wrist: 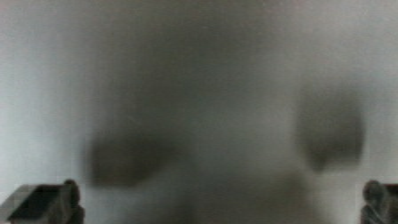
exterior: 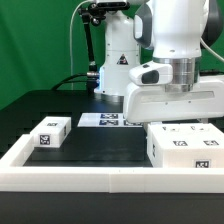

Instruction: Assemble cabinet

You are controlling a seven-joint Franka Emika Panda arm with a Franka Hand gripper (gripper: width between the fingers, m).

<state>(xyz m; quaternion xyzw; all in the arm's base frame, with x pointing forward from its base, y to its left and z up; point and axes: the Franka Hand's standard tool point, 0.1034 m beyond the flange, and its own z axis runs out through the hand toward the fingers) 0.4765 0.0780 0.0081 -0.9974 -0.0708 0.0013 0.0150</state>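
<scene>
Cabinet: large white plastic box with square black-and-white marker tags (exterior: 184, 146), resting on the black table (exterior: 100, 142) at the exterior view's right, just behind the long low white border rail (exterior: 90, 178)
Gripper: two-finger gripper (wrist: 214, 207) is lowered just behind the cabinet; dark fingers (wrist: 45, 203) spread wide, released, gripping nothing
Wrist view: blurred pale surface, detail unreadable
Block: small white tagged block (exterior: 50, 133), exterior view's left, well apart from the cabinet
Marker board: thin flat white marker board (exterior: 105, 120), farther back, between the two
</scene>
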